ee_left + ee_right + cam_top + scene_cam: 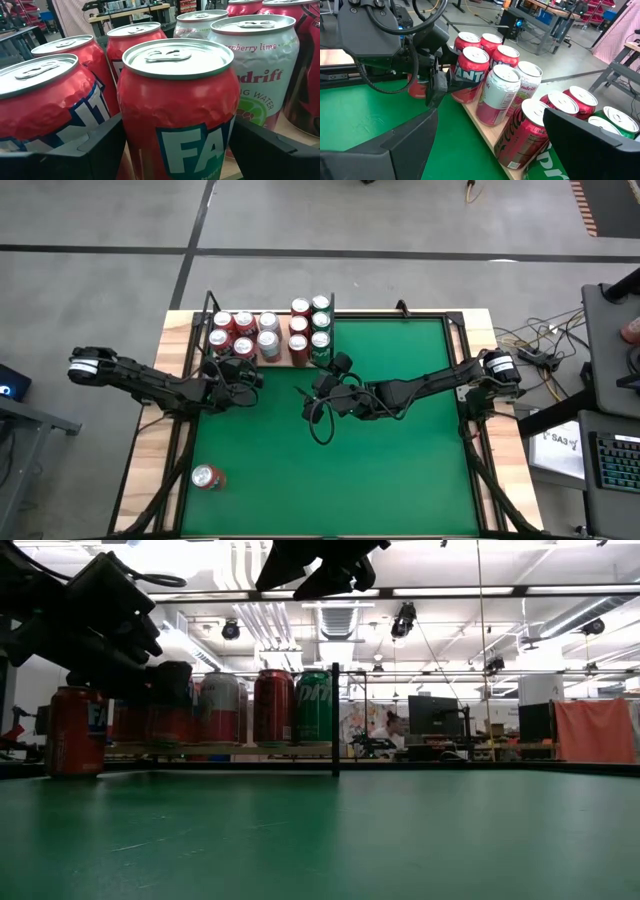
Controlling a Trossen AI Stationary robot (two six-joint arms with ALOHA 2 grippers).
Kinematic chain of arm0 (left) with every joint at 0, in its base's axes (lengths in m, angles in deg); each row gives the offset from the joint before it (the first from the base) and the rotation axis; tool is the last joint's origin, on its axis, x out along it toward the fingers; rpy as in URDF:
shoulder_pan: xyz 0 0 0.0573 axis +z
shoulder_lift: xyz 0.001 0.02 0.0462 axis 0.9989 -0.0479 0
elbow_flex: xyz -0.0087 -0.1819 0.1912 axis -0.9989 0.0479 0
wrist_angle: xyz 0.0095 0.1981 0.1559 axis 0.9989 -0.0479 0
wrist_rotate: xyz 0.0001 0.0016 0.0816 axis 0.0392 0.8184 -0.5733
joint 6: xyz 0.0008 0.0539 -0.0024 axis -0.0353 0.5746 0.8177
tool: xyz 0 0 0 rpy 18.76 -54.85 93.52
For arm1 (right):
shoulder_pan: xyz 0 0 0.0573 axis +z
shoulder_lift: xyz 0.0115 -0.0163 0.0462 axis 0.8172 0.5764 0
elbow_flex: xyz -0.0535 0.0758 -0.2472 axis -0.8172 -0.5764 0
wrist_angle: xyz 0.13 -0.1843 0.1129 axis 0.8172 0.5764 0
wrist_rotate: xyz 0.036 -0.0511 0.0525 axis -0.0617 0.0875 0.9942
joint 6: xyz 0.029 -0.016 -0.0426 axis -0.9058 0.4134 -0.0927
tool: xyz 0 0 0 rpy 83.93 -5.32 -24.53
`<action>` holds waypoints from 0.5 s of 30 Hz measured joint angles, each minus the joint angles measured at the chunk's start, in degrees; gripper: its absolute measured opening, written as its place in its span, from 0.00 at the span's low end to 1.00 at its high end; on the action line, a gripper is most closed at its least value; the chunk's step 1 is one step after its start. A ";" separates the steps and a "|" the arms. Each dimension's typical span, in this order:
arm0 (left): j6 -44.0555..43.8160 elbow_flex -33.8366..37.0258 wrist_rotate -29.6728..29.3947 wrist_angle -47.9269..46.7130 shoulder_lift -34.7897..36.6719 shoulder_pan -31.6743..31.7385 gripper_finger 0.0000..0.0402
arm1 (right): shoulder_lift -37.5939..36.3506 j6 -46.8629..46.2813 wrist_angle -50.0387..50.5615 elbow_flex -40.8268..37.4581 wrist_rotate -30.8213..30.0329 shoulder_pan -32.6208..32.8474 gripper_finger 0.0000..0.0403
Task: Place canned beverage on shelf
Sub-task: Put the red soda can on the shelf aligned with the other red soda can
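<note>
The left gripper (238, 367) stood at the shelf's near edge with its jaws spread on either side of a red Fanta can (177, 107); whether the fingers (95, 150) pressed the can or stood just off it could not be told. That can stood upright on the shelf (281, 363), in the front row of the left group of red and silver cans. The right gripper (333, 372) hung open above the green felt (400, 450), just in front of the shelf's right end, holding nothing. The pale wood shelf lay along the table's far edge, loaded with upright cans, green ones (320, 322) at its right end. One more red can (206, 477) stood alone on the felt near the front left corner, well apart from both arms.
</note>
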 joint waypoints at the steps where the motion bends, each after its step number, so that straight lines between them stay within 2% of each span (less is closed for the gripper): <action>1: 0.00 0.00 -0.02 0.00 0.00 0.00 0.74 | 0.00 0.02 0.00 0.00 0.00 0.00 0.87; 15: 0.42 0.00 -0.11 0.00 0.00 0.00 0.74 | 0.00 0.00 0.00 0.00 0.00 0.00 0.87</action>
